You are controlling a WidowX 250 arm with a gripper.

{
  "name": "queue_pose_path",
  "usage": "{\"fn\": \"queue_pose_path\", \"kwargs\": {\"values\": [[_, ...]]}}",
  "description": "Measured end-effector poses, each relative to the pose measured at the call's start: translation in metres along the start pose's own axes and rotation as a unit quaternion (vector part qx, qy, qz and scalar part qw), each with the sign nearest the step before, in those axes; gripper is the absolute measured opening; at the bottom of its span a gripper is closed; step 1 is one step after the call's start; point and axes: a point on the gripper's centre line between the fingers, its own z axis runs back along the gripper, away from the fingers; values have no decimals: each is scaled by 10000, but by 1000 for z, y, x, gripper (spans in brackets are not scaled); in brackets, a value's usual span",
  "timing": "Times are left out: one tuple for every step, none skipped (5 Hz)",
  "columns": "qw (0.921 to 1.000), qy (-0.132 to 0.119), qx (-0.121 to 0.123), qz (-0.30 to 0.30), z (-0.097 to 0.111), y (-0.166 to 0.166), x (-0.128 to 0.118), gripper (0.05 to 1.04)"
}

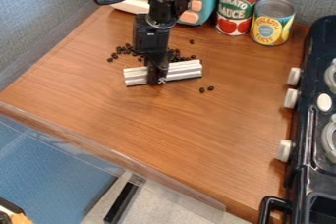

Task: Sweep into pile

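Black stove (298, 179) at near right, beside wooden counter (177, 134). Gripper (157, 79) clamped on the middle of a ridged white bar (185, 70), held low over the counter. Most dark beans (119, 50) lie loosely spread just beyond the bar; two stray beans (210, 88) sit on its near side, to the right in view.

Step in hand, judged: gathering strays. Lift the bar clear, set it on their near side, then push gently away from the camera, long edge level and low. Risk: fast strokes scatter beans; a tilted edge passes over them.

Dark bits (202, 90) lie scattered near a ridged white bar (184, 70).
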Motion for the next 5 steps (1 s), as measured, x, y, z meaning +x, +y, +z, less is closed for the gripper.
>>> {"fn": "queue_pose_path", "kwargs": {"values": [[10000,-10,-69,-30,-2,-12,0,383],[9999,6,-98,-70,-2,-15,0,383],[9999,22,-79,-132,-5,-26,3,383],[9997,46,64,-245,-5,-25,5,383],[9987,136,227,-441,-2,-15,11,383]]}}
